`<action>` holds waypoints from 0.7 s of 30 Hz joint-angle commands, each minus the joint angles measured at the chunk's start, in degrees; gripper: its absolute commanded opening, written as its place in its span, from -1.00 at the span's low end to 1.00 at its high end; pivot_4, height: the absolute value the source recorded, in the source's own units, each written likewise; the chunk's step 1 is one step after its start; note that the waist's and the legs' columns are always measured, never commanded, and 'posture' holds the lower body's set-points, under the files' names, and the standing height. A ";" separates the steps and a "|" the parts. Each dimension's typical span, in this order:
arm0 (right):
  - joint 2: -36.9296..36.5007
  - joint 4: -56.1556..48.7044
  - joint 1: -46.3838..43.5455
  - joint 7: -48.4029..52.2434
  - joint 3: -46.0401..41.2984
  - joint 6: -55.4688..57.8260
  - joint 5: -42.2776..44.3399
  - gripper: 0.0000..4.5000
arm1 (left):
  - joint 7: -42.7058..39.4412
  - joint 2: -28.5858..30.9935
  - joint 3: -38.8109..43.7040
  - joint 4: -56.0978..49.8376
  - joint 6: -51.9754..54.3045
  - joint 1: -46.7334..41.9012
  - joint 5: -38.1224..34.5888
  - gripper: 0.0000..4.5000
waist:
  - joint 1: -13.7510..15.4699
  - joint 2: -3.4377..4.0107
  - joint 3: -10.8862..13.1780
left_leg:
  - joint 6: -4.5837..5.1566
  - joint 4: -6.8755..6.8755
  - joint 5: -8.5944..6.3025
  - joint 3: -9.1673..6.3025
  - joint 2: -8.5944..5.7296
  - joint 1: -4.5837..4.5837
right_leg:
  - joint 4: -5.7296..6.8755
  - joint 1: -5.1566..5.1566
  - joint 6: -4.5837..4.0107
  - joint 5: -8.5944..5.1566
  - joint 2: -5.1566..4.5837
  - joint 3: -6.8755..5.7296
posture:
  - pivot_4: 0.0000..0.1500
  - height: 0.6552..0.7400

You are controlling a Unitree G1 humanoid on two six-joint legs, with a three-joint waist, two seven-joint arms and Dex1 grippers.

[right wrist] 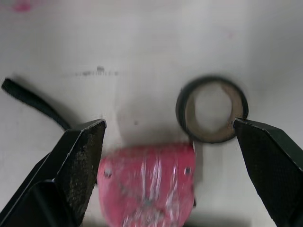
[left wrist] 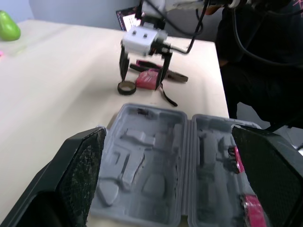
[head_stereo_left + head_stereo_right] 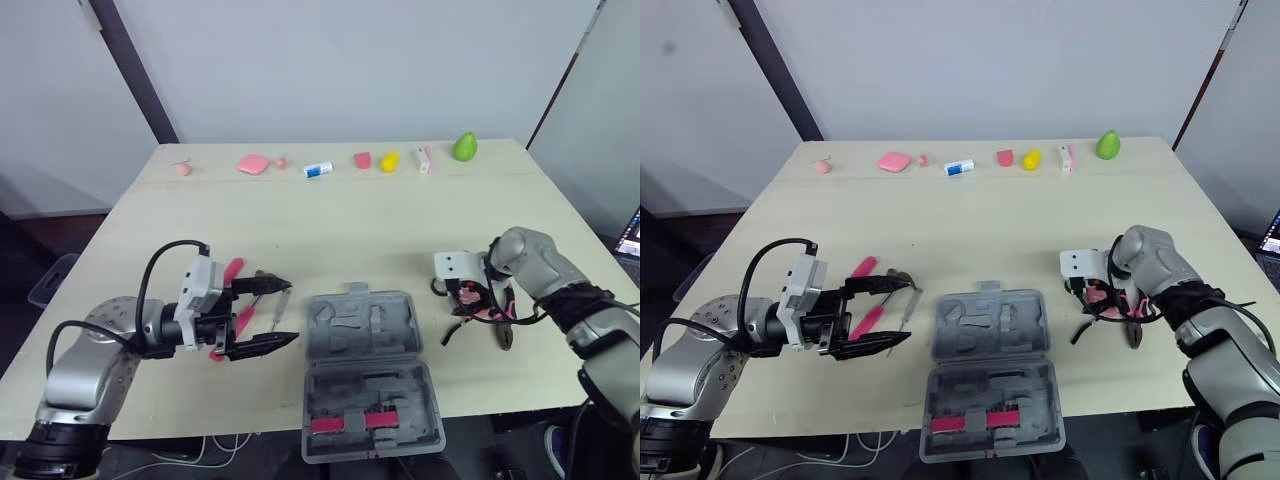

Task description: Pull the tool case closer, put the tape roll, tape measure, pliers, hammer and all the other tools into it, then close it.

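Observation:
The grey tool case [image 3: 335, 345] lies open at the table's near edge, with a pink tool [image 3: 350, 423] in its near half. Just left of it my left gripper [image 3: 292, 311] is open and empty, above pink-handled tools [image 3: 231, 271]. To the case's right my right gripper [image 3: 470, 305] points down, open, over the pink tape measure [image 1: 147, 182] and the black tape roll [image 1: 211, 109], which lie side by side between its fingers [image 1: 75, 170]. The pliers [image 3: 505, 332] lie just to their right. A black strap [image 1: 33, 101] trails from the tape measure.
Small items line the table's far side: a green pear [image 3: 464, 147], a yellow piece [image 3: 389, 161], a pink block [image 3: 254, 163] and a white tube [image 3: 318, 169]. A laptop [image 3: 630, 235] sits off the right edge. The case overhangs the near edge.

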 commanded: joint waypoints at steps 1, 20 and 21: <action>1.29 4.27 -2.46 -0.02 0.16 -2.59 -2.36 0.71 | 0.66 -0.12 0.21 -2.84 0.03 -0.49 -1.38 1.00 | 0.04 0.00 0.00 | 0.00 0.00 0.00 0.00 0.00 0.00 | 0.01 0.00 0.00 0.00 0.00 0.00 | 1.00 1.00; 2.61 -0.29 -6.57 8.66 -1.53 -6.57 -4.42 -0.96 | 1.93 -2.83 0.87 -3.90 -3.58 3.43 -0.78 1.00 | -0.09 0.07 0.04 | -0.01 0.00 0.00 0.01 0.00 0.00 | 0.03 -0.04 0.00 0.01 -0.03 0.03 | 1.00 1.00; 2.91 -2.13 -6.57 9.75 -1.52 -6.26 -4.06 -0.96 | 2.06 -2.88 1.07 -3.85 -3.65 3.65 -0.85 1.00 | -0.14 0.07 0.04 | -0.01 0.00 0.00 -0.01 0.00 0.00 | 0.04 -0.04 0.00 0.01 -0.03 0.02 | 1.00 1.00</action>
